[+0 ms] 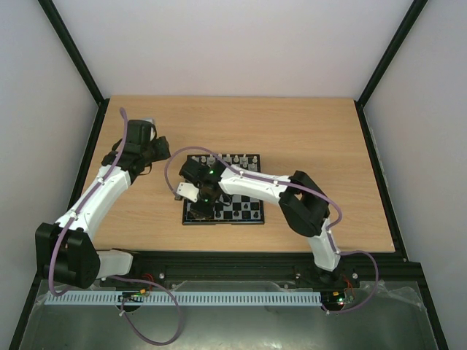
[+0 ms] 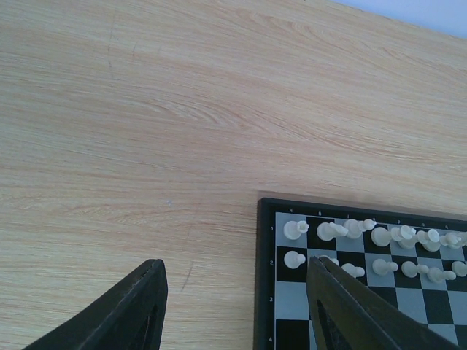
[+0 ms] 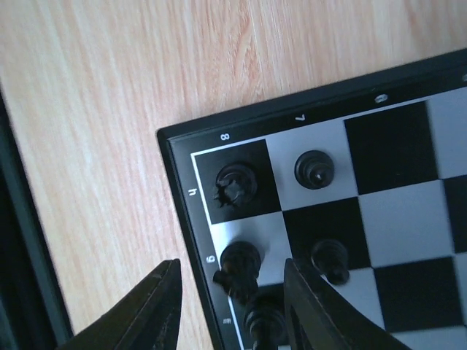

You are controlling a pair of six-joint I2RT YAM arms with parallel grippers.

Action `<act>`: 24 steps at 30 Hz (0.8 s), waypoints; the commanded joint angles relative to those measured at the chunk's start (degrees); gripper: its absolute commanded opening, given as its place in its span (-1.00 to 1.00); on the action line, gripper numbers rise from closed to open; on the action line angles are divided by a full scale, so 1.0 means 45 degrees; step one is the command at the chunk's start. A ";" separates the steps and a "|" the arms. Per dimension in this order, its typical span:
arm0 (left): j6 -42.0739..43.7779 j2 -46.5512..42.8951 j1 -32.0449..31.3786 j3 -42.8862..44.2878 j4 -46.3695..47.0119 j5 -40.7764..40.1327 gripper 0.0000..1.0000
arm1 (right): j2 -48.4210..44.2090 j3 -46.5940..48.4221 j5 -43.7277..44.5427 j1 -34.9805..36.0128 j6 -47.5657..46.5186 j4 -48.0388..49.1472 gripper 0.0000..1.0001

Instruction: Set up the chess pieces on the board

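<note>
black piece (image 3: 241, 264) stands, apparently untouched, between the right gripper's (image 3: 232, 281) parted fingers.

left end effector (image 2: 235, 266) and right end effector (image 3: 230, 268) both hang with jaws parted, arms reaching forward.

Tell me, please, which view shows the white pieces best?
The left wrist view: the white pieces stand distinct in two rows. The top external view shows only pale specks along the far edge of the board; the right wrist view, only black pieces.
</note>
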 commanded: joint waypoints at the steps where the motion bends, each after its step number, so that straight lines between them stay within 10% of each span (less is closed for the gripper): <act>1: 0.0167 -0.0104 0.0068 -0.0125 0.0152 0.0224 0.08 | -0.1649 0.0079 -0.0096 -0.0121 -0.0017 -0.0876 -0.18; 24: 0.0323 0.0014 0.0067 -0.0155 0.0249 0.0790 0.08 | -0.2932 -0.3321 0.1914 -0.3311 0.1286 0.0704 -0.11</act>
